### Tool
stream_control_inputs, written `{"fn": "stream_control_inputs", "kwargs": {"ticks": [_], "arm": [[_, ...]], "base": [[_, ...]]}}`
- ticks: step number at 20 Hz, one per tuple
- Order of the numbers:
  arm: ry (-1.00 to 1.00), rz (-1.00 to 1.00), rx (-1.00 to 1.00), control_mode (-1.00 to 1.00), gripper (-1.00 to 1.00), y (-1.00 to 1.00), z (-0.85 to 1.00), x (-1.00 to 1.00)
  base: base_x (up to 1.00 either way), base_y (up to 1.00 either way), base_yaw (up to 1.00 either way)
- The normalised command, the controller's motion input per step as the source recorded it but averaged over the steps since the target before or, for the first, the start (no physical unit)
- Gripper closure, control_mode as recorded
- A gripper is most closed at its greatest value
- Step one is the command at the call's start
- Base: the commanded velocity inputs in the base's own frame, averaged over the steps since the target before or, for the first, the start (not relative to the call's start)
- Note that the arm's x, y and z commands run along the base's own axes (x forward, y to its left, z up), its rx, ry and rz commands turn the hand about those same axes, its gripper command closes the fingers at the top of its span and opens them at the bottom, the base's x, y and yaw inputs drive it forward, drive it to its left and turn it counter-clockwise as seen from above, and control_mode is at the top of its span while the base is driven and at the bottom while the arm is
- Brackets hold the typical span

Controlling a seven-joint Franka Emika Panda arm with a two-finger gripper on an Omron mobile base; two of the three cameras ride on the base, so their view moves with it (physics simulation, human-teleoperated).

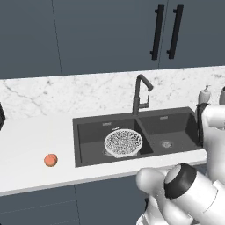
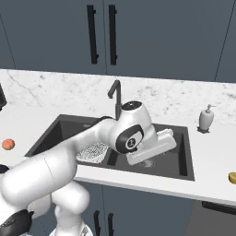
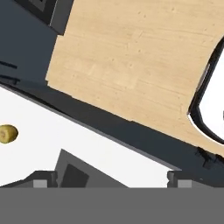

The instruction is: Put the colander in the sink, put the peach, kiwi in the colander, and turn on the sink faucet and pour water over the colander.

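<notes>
The colander (image 1: pixel 123 143), a round perforated white-silver bowl, sits in the left basin of the dark sink (image 1: pixel 88 127), with nothing in it. The arm half hides the colander (image 2: pixel 94 152) in the right base view. The orange-pink peach (image 1: pixel 51 160) lies on the white counter left of the sink. The olive-brown kiwi (image 2: pixel 233 177) lies on the counter far right, and the kiwi (image 3: pixel 7 134) sits at the left edge of the hand view. My gripper (image 3: pixel 111 180) is open with nothing between its fingertips. Its white hand (image 2: pixel 154 144) hovers over the right basin. The dark faucet (image 1: pixel 139 94) stands behind the divider, with no water running.
A white soap dispenser (image 2: pixel 206 119) stands on the counter behind the sink's right end. Dark cabinets with black handles (image 1: pixel 157 33) hang above the marble backsplash. The hand view looks past the counter edge onto a wooden floor (image 3: pixel 131 65).
</notes>
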Motion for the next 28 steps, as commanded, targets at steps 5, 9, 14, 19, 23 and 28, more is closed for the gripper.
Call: {"fn": "stream_control_inputs", "kwargs": {"ticks": [5,9,14,19,23,28], "arm": [[0.00,-0.01,0.18,-1.00,-1.00,-0.67,0.00,0.01],[0.00,0.00,0.07,-1.00,-1.00,-0.40,0.00,0.08],[0.00,0.00,-0.02,-1.00,-1.00,-0.11,-0.06,0.08],[-0.02,-0.02,-0.03,-1.00,-1.00,-0.28,-0.24,0.00],[0.00,0.03,-0.09,-1.00,-1.00,-0.27,-0.16,0.00],[0.00,0.15,-0.02,-1.00,-1.00,-0.33,-0.01,0.00]], "base": [[0.00,0.00,0.00],[0.00,0.00,0.00],[0.00,0.00,0.00],[0.00,0.00,0.00],[0.00,0.00,0.00],[0.00,0.00,0.00]]}}
